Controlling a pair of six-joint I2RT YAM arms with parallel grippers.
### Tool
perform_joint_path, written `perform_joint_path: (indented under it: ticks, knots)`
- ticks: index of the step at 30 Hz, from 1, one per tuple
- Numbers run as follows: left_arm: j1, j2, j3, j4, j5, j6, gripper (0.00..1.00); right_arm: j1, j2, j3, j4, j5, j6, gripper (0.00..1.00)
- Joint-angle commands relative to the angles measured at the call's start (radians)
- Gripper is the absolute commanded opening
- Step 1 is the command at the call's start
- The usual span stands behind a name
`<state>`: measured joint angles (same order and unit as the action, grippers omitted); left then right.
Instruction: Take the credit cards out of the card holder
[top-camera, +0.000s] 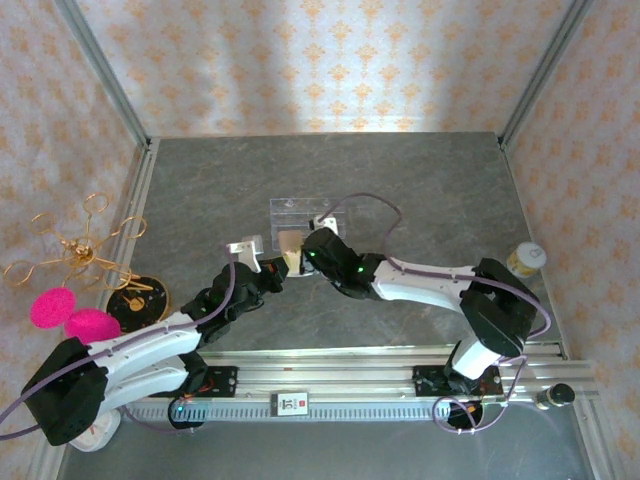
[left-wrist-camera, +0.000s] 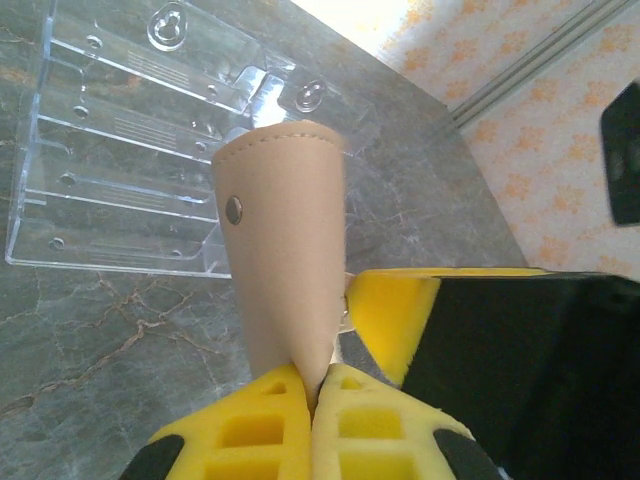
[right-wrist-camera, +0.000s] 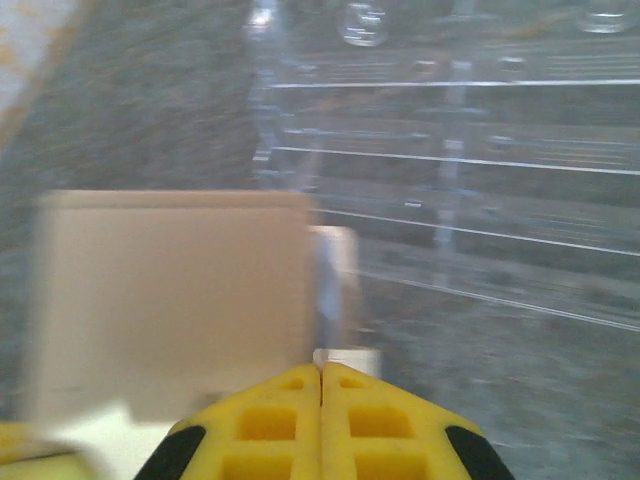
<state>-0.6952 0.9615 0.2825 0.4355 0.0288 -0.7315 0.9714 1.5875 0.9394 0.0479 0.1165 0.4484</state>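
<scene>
The beige card holder (top-camera: 291, 250) is held up off the table just in front of the clear tray. In the left wrist view its snap flap (left-wrist-camera: 285, 250) rises from my left gripper (left-wrist-camera: 315, 385), which is shut on the flap's lower end. My right gripper (right-wrist-camera: 321, 372) is shut too, its tips pinching a pale inner edge (right-wrist-camera: 345, 357) of the card holder (right-wrist-camera: 170, 300). A thin bluish strip (right-wrist-camera: 328, 285) shows between the holder's layers, too blurred to tell whether it is one of the credit cards. One yellow finger (left-wrist-camera: 395, 320) of the right gripper sits beside the flap.
A clear plastic compartment tray (top-camera: 308, 213) lies flat just beyond both grippers. A gold wire stand (top-camera: 75, 255) with pink pompoms (top-camera: 52, 307) stands at the left edge. A small jar (top-camera: 526, 258) sits at the right edge.
</scene>
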Motion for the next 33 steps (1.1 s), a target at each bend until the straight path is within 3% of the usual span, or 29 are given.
perform_joint_path:
  ticks: [1,7,8,10,15,24,29,33]
  knots:
    - [-0.01,-0.021,0.011,0.051,0.011,0.007,0.0,-0.033,-0.057,-0.067,-0.059,0.113,0.025,0.0]
    - [-0.007,-0.027,0.0,0.074,0.034,0.02,0.0,-0.054,-0.182,-0.175,0.024,0.101,0.007,0.0]
    - [-0.004,-0.031,-0.003,0.086,0.048,0.021,0.0,-0.054,-0.237,-0.215,0.071,0.09,-0.011,0.09]
    - [-0.003,-0.039,-0.009,0.104,0.06,0.026,0.0,-0.058,-0.341,-0.283,0.162,0.072,-0.04,0.38]
    - [0.004,-0.041,-0.027,0.163,0.093,0.021,0.0,-0.075,-0.523,-0.463,0.426,-0.005,0.029,0.7]
    - [0.005,-0.08,-0.033,0.202,0.116,0.032,0.0,-0.105,-0.447,-0.451,0.467,-0.223,0.072,0.73]
    - [0.005,-0.104,-0.049,0.236,0.135,0.028,0.0,-0.182,-0.411,-0.481,0.552,-0.349,0.158,0.73]
    - [0.005,-0.107,-0.058,0.255,0.138,0.016,0.0,-0.195,-0.34,-0.449,0.514,-0.375,0.183,0.71]
